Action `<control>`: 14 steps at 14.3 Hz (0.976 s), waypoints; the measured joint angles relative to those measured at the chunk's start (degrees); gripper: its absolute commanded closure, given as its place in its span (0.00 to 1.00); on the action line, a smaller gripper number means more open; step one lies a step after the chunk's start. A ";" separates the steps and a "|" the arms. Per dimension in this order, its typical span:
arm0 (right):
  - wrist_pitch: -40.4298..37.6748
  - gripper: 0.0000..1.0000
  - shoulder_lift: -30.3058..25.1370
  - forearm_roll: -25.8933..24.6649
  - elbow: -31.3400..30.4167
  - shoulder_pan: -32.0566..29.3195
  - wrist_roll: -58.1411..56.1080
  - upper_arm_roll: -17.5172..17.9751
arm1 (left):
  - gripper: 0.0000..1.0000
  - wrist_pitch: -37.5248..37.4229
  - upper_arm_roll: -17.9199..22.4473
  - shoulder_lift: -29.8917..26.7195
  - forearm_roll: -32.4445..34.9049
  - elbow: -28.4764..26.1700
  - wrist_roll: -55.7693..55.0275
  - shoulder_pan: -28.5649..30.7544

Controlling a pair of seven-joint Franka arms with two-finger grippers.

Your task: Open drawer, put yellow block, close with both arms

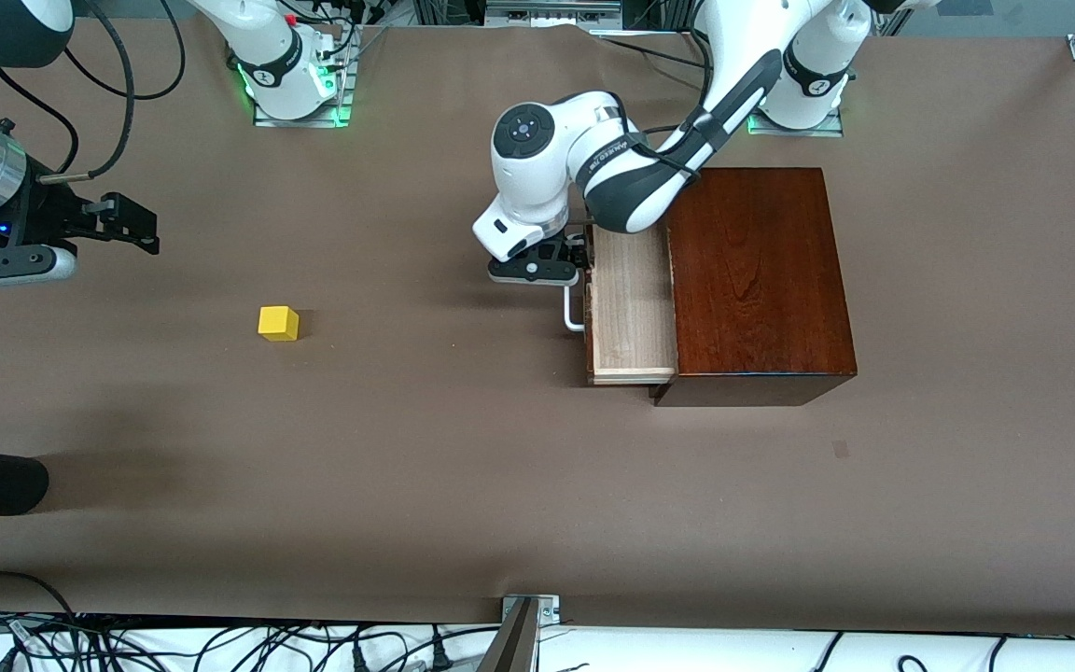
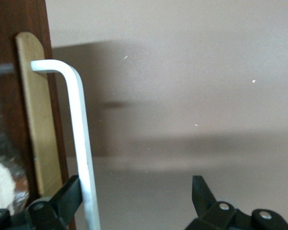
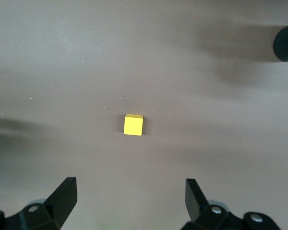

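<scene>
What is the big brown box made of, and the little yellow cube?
The box looks like dark polished wood: grain lines show and it shines. Its drawer is pale, bare-looking wood. The yellow cube has a flat, matte colour, maybe painted wood or plastic; I cannot tell which.

A: How many arms, and how many grippers?
B: Two arms, each with a gripper: left gripper (image 1: 567,263), right gripper (image 1: 132,224).
A: Blocks?
B: One yellow block (image 1: 278,323).
A: Boxes?
B: One box (image 1: 757,280), one drawer (image 1: 629,313), one handle (image 1: 572,313).

Brown table (image 1: 463,485), yellow block (image 1: 278,323) on it, dark wooden box (image 1: 757,280) well apart.
</scene>
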 measured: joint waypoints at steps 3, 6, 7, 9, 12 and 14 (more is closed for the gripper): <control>0.03 0.00 0.00 0.00 0.00 0.05 0.00 0.04 | 0.00 -2.56 -0.38 -0.58 0.00 2.14 0.02 -0.19; -0.01 0.00 0.16 0.00 0.00 0.06 0.00 0.04 | 0.00 -7.92 -0.37 -4.00 -0.63 3.64 1.54 0.74; -0.04 0.00 0.30 0.00 0.00 0.07 0.00 0.05 | 0.00 -9.97 -0.27 -5.93 -2.33 3.93 3.92 1.99; -0.03 0.00 0.71 0.00 -0.01 0.05 0.00 0.04 | 0.00 -14.03 -0.13 -10.33 -6.46 4.11 11.43 6.72; 0.93 0.00 2.35 0.07 -0.70 -0.01 -1.09 -0.03 | 0.00 -18.28 0.39 -16.00 -11.68 4.10 20.37 14.40; 5.11 0.00 3.71 0.10 -3.89 -0.02 -1.42 -0.08 | 0.00 -21.01 3.68 -19.29 -13.92 3.89 27.77 16.54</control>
